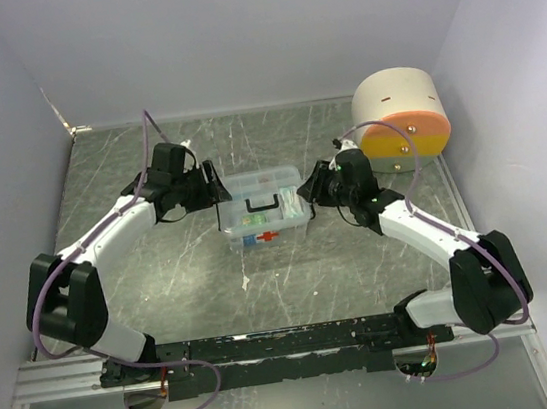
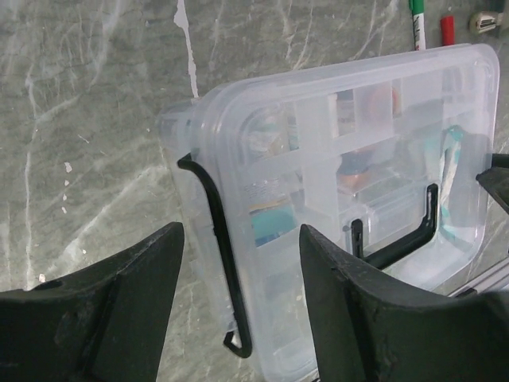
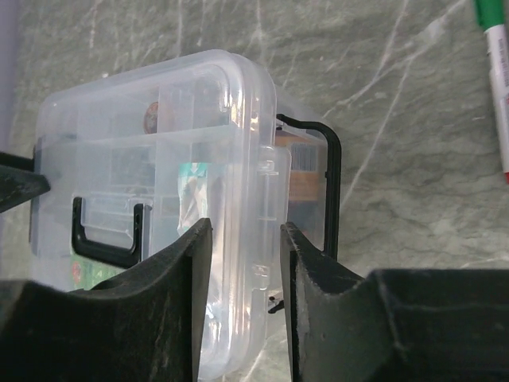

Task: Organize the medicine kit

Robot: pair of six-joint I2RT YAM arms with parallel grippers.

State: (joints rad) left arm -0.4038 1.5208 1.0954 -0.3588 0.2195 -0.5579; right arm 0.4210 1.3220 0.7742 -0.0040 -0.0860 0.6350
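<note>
Tabletop [image 1: 182, 277]: medicine kit [image 1: 262, 206] between two tools [image 1: 215, 186] [image 1: 312, 186]

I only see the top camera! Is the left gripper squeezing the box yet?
Observer: Not yet. The left wrist view shows the left gripper open, with the end of the box in its gap.
Operator: And the right one?
Observer: The right gripper straddles the side clasp. I can't tell whether it pinches.
Operator: Is anything hiding from me?
Observer: A green marker lies on the table past the box.
</note>
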